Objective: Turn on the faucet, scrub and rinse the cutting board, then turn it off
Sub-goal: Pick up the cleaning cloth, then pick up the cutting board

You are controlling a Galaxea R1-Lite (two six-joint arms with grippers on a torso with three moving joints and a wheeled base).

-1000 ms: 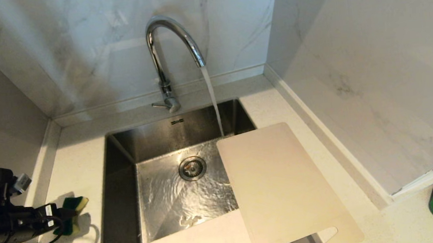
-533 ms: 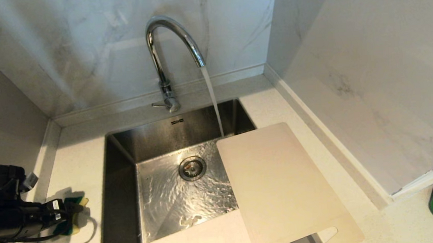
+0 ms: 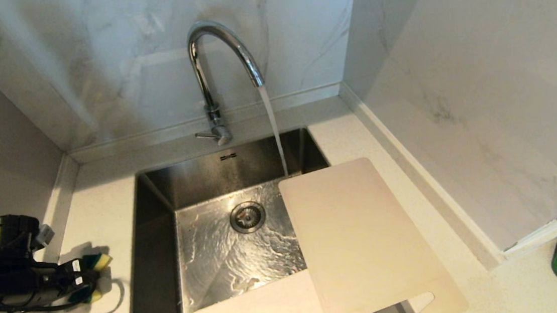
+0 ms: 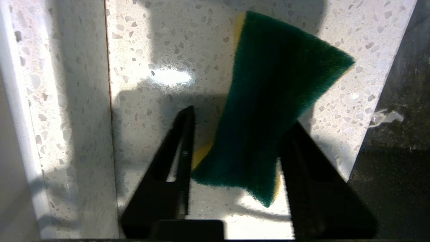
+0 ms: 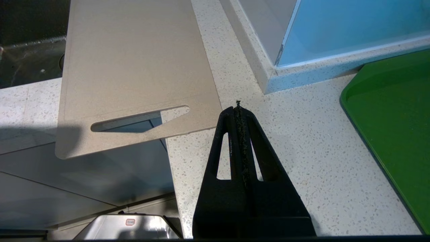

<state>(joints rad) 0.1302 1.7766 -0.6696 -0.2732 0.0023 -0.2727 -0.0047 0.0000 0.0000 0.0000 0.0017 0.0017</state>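
Left gripper (image 4: 235, 134) at 9 o'clock of sink (image 3: 155, 248) pinching green-yellow sponge (image 4: 268, 101), faucet (image 3: 214, 56) running, cutting board (image 3: 361, 240) at sink's 4 o'clock, right gripper (image 5: 239, 109) clenched empty.

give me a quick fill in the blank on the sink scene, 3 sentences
1. Water from the faucet is ____.
2. The left pincer straddles a green-and-yellow ____.
3. The cutting board lies partly over the ____ side of the sink, seen from the head view.

Missing words: running; sponge; right
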